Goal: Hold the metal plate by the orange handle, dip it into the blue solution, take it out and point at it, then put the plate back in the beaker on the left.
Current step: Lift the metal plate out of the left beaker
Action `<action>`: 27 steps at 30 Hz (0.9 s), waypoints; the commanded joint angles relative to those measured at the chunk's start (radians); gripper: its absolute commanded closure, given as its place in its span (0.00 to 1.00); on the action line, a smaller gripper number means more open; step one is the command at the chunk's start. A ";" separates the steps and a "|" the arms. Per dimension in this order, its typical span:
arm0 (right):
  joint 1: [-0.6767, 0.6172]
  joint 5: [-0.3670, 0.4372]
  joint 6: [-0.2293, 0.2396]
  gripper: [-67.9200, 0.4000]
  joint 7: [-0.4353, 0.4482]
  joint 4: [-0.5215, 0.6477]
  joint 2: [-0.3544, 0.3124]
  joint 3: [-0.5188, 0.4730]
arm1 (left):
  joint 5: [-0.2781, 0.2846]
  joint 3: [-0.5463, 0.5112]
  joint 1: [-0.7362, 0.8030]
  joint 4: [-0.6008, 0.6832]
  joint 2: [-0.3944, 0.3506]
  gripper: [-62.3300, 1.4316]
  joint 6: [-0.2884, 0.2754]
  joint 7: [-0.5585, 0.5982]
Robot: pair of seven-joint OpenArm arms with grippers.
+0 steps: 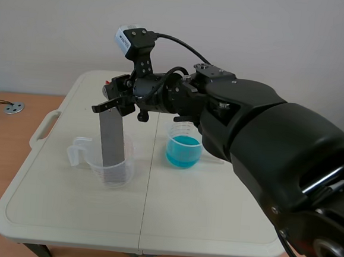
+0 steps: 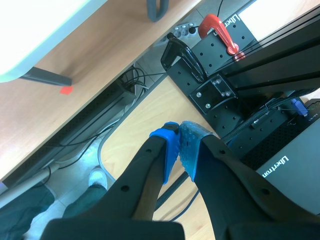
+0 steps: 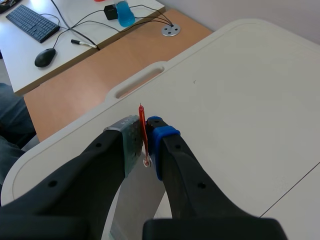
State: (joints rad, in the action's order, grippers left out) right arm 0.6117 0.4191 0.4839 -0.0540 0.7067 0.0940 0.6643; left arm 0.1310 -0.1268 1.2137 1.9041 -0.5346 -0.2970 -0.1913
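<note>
**Plate hanging in the left beaker, right arm's got it**

So the right gripper (image 1: 116, 98) comes in from the right and sits way over the left half of the table (image 1: 212, 221), clamped tight on the orange handle (image 3: 142, 120). The metal plate (image 1: 112, 137) hangs approx upright under it, w/ its lower end down inside the clear beaker (image 1: 122, 173) on the left. Can't tell if it touches the bottom tbh. The beaker of blue solution (image 1: 183, 149) stands just right of that one, a bit farther back. The left gripper (image 2: 180, 129) is clenched on nothing, blue pads (image 2: 167, 145) pressed together, pointing down at the light wooden board off the table's edge, near a red clamp (image 2: 218, 31).
</note>
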 commanded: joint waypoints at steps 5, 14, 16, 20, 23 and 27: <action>0.031 0.012 0.004 0.97 0.015 0.019 0.009 0.000 | 0.006 0.001 0.002 0.006 -0.001 0.94 -0.005 0.006; 0.005 0.074 0.019 0.97 0.015 0.026 0.009 0.000 | 0.006 0.001 0.002 0.006 -0.001 0.94 -0.005 0.006; -0.010 0.055 0.020 0.97 0.015 0.038 0.009 0.000 | 0.006 0.001 0.002 0.006 -0.001 0.94 -0.005 0.006; -0.048 -0.006 0.034 0.97 0.016 0.087 0.008 0.000 | 0.006 0.001 0.002 0.006 -0.001 0.94 -0.005 0.006; -0.070 -0.034 0.034 0.97 0.026 0.135 -0.003 0.000 | 0.006 0.001 0.002 0.006 0.000 0.94 -0.005 0.006; -0.101 -0.034 0.034 0.97 0.069 0.209 -0.035 -0.002 | 0.006 0.001 0.002 0.006 0.000 0.94 -0.005 0.006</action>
State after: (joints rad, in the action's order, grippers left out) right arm 0.4911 0.3737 0.5140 -0.0082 0.8848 0.0708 0.6643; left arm 0.1310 -0.1268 1.2137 1.9041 -0.5346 -0.2970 -0.1913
